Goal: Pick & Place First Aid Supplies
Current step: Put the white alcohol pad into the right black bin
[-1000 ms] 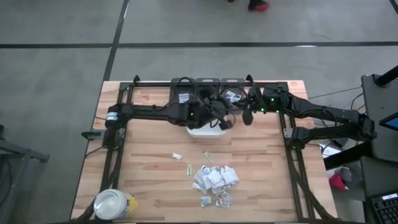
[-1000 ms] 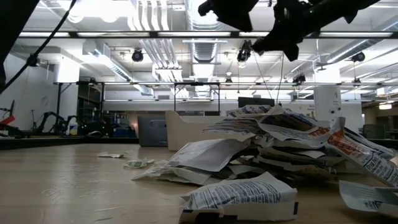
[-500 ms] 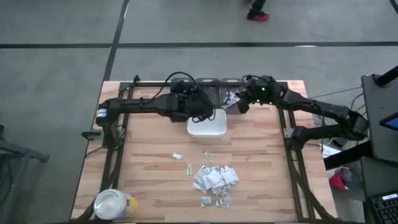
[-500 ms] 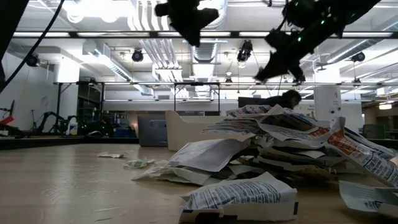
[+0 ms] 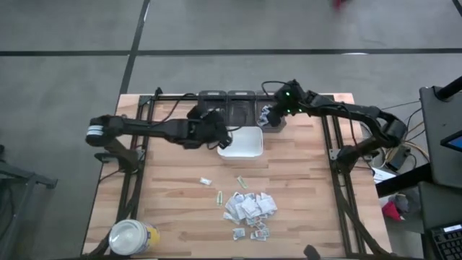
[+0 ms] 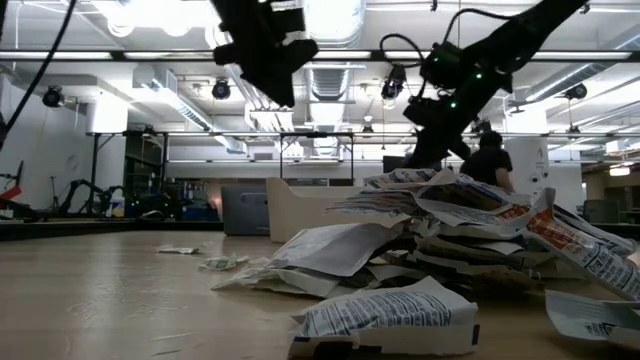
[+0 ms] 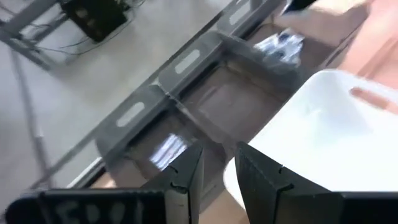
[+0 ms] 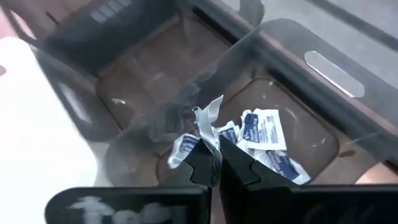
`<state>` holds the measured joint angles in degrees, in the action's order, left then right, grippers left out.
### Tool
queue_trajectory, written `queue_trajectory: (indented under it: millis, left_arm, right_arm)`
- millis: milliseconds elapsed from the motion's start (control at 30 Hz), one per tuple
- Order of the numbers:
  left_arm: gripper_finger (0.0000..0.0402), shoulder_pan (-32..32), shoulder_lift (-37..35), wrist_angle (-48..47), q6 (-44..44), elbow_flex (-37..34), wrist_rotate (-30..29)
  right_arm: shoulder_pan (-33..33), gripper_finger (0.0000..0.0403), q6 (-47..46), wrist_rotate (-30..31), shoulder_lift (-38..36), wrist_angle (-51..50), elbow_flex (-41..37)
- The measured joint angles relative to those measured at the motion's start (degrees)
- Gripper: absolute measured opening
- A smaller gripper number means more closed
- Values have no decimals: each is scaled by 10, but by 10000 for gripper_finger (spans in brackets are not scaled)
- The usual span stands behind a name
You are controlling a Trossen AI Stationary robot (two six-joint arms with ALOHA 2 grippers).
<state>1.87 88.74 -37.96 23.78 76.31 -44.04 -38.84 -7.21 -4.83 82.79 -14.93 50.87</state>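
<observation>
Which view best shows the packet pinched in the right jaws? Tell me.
The right wrist view: the packet sticks up from the shut right gripper above the bin. The high view shows only a speck; the low and left wrist views show nothing clear.

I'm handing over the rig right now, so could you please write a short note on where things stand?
Right claw: shut on a packet, above the right-hand grey bin, which already holds several packets.
Left claw: fingers slightly apart, nothing between them, above the back of the table beside the white tray.
Left-hand bin: some packets inside. Middle bin: looks bare.
Left to do: the main pile of packets and a few strays lie on the table, unsorted. The yellow jar stands at the front-left corner.
</observation>
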Motion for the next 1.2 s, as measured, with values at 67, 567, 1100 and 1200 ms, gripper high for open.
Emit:
queue_trajectory:
  millis: [67,567,1100,1200]
  left_arm:
    - [96,0,-33,54,0,-52,11]
    - [94,0,-273,313,3,-361,66]
    - [94,0,-409,340,4,-465,66]
    - [94,0,-411,341,4,-469,65]
  right_arm:
    - [-2,8,14,-1,27,-30,29]
    - [-35,8,75,2,181,-178,187]
    - [-37,8,101,2,238,-179,198]
    - [-37,11,112,2,238,-178,199]
